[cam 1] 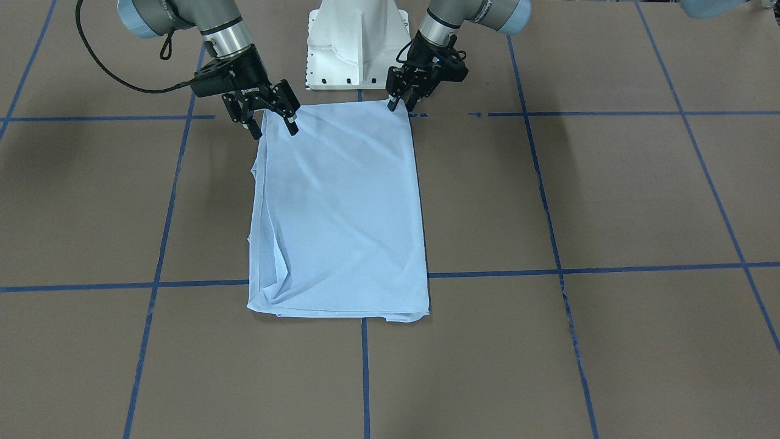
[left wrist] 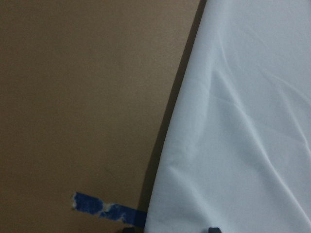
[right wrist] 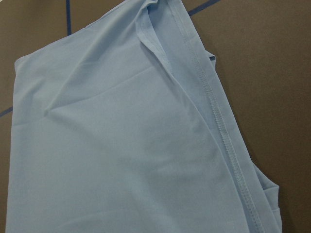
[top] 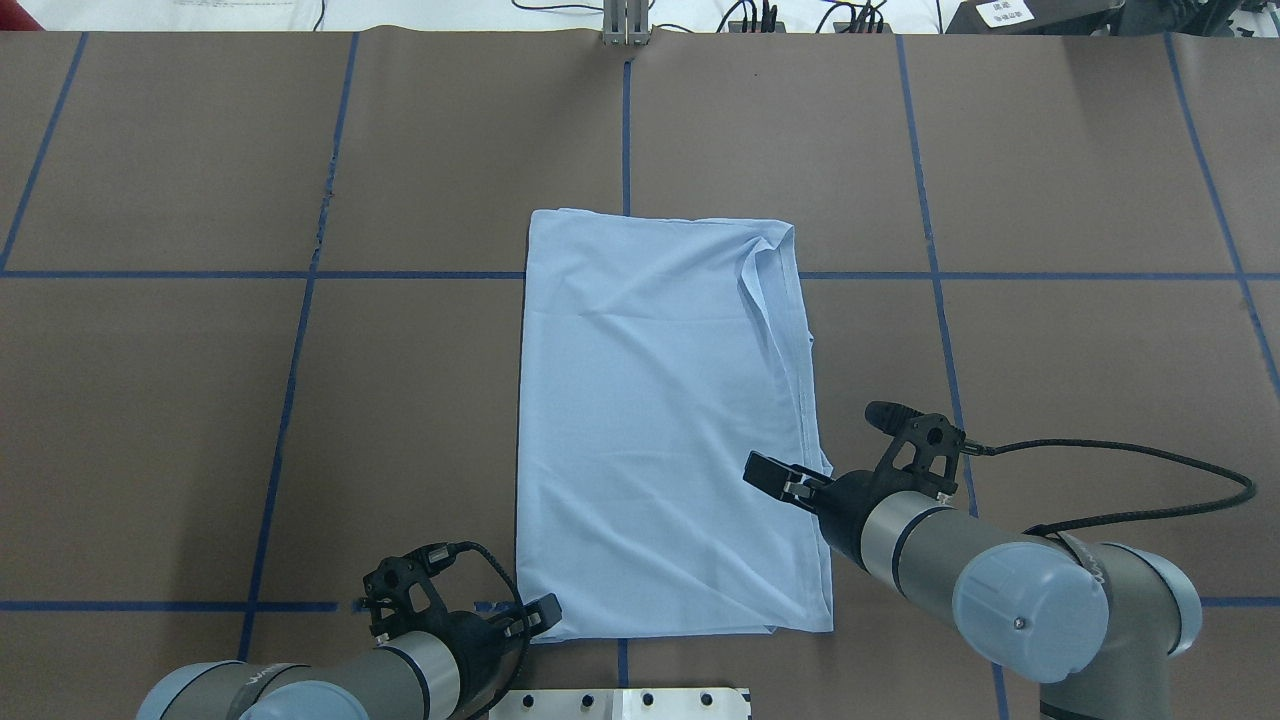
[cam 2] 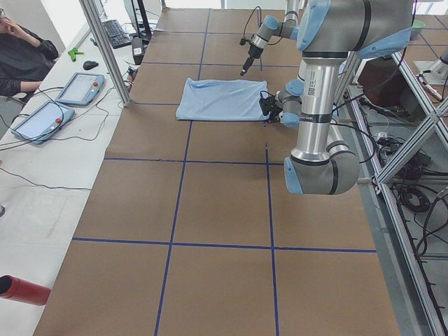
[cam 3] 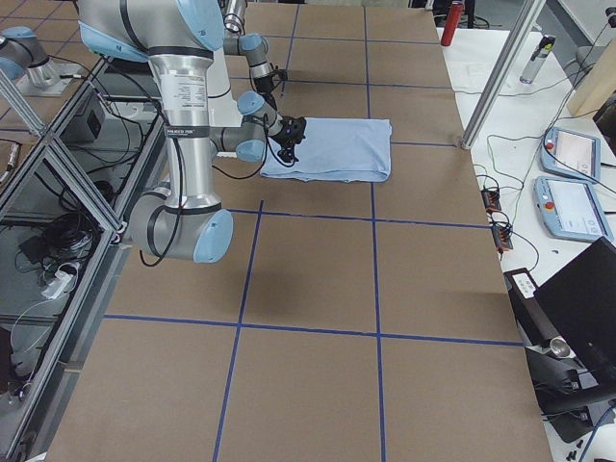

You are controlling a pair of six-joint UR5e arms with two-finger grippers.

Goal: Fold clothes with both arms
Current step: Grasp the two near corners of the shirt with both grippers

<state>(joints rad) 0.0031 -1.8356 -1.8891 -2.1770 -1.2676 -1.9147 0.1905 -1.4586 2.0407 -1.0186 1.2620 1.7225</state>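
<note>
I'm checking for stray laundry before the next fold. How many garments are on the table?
1: the light blue T-shirt, folded into a rectangle, on the table just in front of the robot's base. Its layers could hide something smaller.

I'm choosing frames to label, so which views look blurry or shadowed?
Left wrist view: soft all over, dark shadow along the T-shirt edge. Right wrist view: sharp, hem stitching readable. Front-facing view: even light, faint arm shadows on the table.

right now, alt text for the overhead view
A light blue T-shirt folded into a rectangle lies on a brown table. The left gripper is at its near left corner; the open right gripper hovers over its right edge.
</note>
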